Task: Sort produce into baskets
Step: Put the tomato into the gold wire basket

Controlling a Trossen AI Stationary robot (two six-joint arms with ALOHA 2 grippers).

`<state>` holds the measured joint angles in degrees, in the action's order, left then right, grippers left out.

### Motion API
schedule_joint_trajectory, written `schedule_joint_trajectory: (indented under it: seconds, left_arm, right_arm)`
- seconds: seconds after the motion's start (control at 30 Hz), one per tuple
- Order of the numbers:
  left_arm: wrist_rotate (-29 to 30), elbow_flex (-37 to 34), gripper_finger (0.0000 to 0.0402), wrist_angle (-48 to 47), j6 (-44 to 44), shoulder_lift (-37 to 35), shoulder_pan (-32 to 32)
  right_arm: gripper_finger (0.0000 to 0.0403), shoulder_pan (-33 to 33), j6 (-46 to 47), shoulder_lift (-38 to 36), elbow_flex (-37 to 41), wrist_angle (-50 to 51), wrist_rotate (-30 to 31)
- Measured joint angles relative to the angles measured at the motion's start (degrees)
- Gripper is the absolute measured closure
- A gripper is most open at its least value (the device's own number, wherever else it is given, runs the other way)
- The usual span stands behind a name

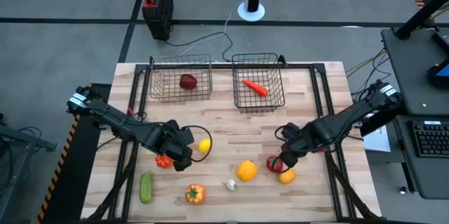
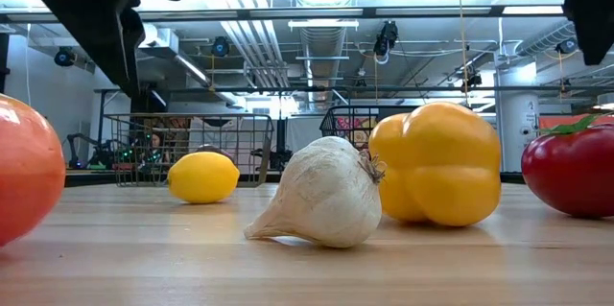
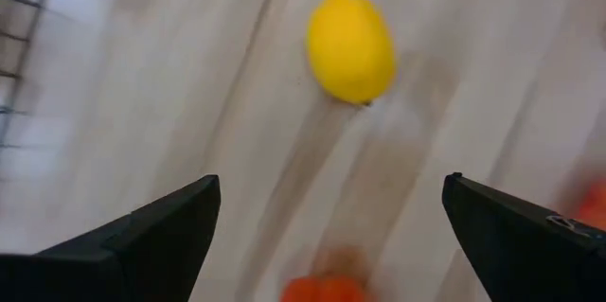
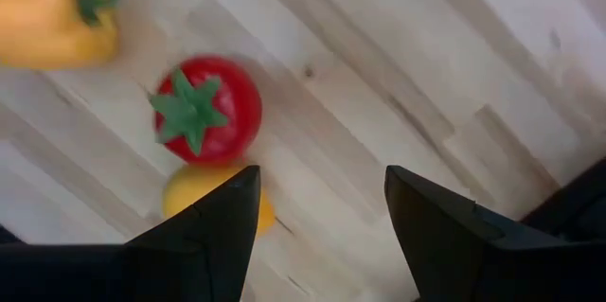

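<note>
High view has most of the produce still loose on the wooden table (image 1: 231,140). Left basket (image 1: 181,78) holds the dark red apple (image 1: 188,81), and the right basket (image 1: 257,81) holds the carrot (image 1: 255,87), lying on a diagonal with its thin tip aimed at the far left corner of its basket. Left gripper (image 1: 188,155) hangs over the near left part of the table with its fingers spread wide and nothing between them; the lemon (image 1: 204,146) sits just beside it, and a red tomato (image 1: 163,161) is right under the arm. From that wrist camera the lemon's long axis runs roughly straight away from the fingers. The cucumber (image 1: 145,187) lies lengthwise toward the near edge, close to the front left corner. Next to it is an orange-red tomato (image 1: 195,194), then the garlic (image 1: 230,185) with its pointy end off to the left in the low view, then the yellow pepper (image 1: 246,170). Right gripper (image 1: 281,163) is about half open, holding nothing, poised right over a second red tomato (image 1: 273,162) with the orange (image 1: 286,176) touching it.
</note>
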<state>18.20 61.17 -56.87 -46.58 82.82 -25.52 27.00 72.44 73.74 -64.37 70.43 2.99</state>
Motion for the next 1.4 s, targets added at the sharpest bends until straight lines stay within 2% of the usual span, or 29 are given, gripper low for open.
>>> schedule_joint_trajectory:
  seconds: [0.17, 0.37, 0.47, 0.57, 0.73, 1.1, 1.4]
  left_arm:
    - [4.86, 0.0, 0.0015, -1.85, 0.91, -0.06, 0.04]
    - [5.5, 0.01, 0.0016, -5.23, 1.07, -0.08, 0.09]
    - [8.11, 0.02, 0.0015, -6.19, 1.09, -0.08, 0.09]
    - [10.54, 0.02, 0.0015, -6.27, 1.53, -0.08, 0.13]
    - [11.26, 0.02, 0.0015, -6.24, 2.55, -0.08, 0.15]
    - [12.43, 0.02, 0.0015, -6.1, 2.72, -0.1, 0.22]
    - [12.41, 0.02, 0.0015, -5.34, 1.75, -0.1, 0.22]
  right_arm:
    - [0.0197, 0.0, -4.32, 6.49, -2.18, 0.03, -1.99]
    - [0.0195, -0.02, -6.61, 11.64, -6.85, 0.05, -2.01]
    - [0.0188, -0.02, -7.5, 13.58, -9.56, 0.05, -1.95]
    - [0.0174, -0.02, -9.18, 15.72, -12.09, 0.07, -1.53]
    - [0.0136, -0.15, -11.82, 19.37, -14.83, -0.02, -0.94]
    - [0.0036, -0.31, -13.07, 23.07, -15.0, 0.03, -1.6]
    - [0.003, -0.31, -13.02, 22.5, -14.32, -1.84, -1.56]
